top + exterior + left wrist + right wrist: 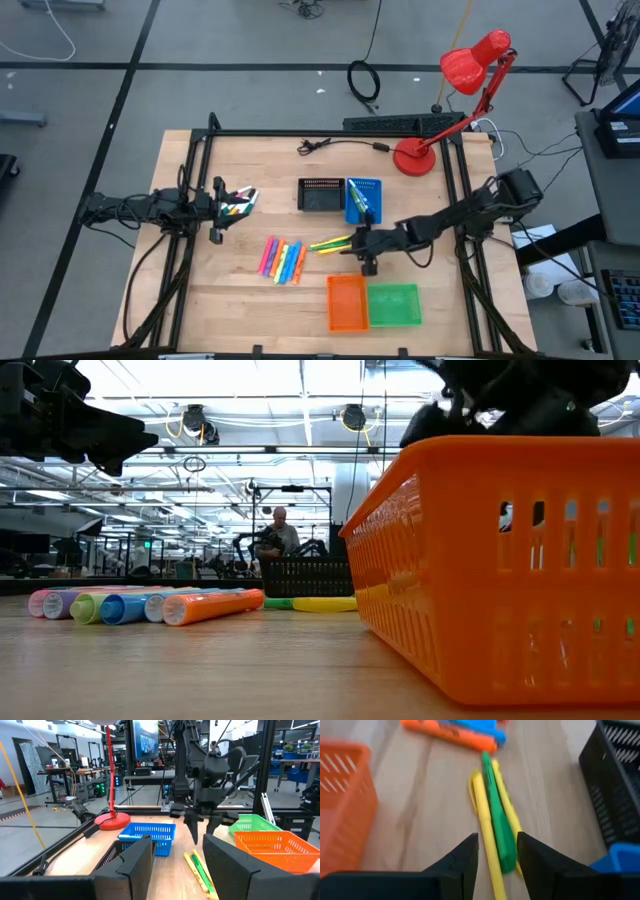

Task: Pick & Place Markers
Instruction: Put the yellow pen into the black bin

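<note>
Two yellow markers and a green marker (495,825) lie side by side on the wood table, also seen in the high view (331,243). My right gripper (496,847) hovers open just above their near ends, slanting down, with the green marker showing in the gap between its fingers. The left wrist view shows its fingertips (196,836) clear of the markers (199,869). A row of pink, orange, yellow, green and blue markers (283,260) lies further left. My left gripper (177,851) waits open at the table's left side (238,200), holding nothing.
A black tray (320,195) and a blue tray (364,200) holding markers stand at the far middle. An orange tray (347,302) and a green tray (394,305) sit at the near edge. A red desk lamp (415,155) stands at the far right. A person sits beyond the table (283,532).
</note>
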### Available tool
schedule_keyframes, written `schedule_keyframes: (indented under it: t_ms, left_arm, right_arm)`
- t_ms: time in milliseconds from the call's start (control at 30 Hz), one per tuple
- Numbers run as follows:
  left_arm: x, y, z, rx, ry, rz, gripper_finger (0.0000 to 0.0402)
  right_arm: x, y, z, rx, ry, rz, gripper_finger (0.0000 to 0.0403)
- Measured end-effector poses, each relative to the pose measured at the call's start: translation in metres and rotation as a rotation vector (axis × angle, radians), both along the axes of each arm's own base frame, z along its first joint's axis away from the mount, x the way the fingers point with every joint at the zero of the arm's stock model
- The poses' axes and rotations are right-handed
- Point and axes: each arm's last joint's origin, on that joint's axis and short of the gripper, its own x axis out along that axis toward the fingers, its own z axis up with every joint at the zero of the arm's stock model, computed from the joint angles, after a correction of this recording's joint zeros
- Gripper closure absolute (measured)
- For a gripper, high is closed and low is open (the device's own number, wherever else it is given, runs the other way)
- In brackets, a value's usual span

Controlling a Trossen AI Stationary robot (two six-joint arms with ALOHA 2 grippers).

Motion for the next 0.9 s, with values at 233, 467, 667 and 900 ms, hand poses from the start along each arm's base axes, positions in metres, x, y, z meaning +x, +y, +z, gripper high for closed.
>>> schedule_keyframes:
  t_ms: [233,467,667,900]
  left_arm:
    - [0.000,0.000,0.000,0.000,0.000,0.000,0.0220]
    - [0.000,0.000,0.000,0.000,0.000,0.000,0.0220]
    - [0.000,0.000,0.000,0.000,0.000,0.001,0.0220]
    - [0.000,0.000,0.000,0.000,0.000,0.000,0.0220]
  right_arm:
    - [-0.005,-0.002,-0.011,-0.046,0.105,0.018,0.0293]
    - [-0.010,-0.004,-0.015,-0.029,0.173,-0.018,0.0294]
    - [-0.010,-0.004,-0.015,-0.028,0.170,-0.018,0.0294]
    - [-0.005,-0.006,-0.028,0.007,0.189,-0.006,0.0294]
